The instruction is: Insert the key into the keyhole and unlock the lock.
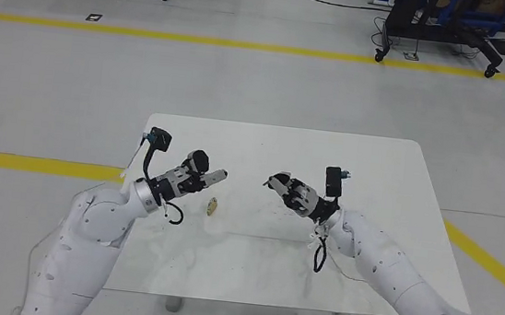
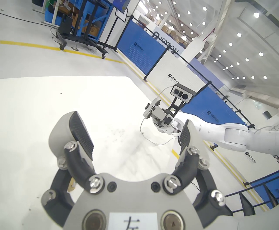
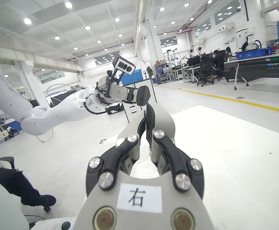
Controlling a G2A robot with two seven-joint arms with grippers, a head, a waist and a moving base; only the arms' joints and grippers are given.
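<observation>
Brass lock lies near the spread left pincer.

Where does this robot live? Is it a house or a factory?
Probably a big robot lab or factory hall, not a house. Yellow lines are painted across the floor, blue fence panels wall off work areas, and desks with screens stand at the back.

A white table stands on pale grey floor crossed by yellow lines, blue partitions beyond.
</observation>
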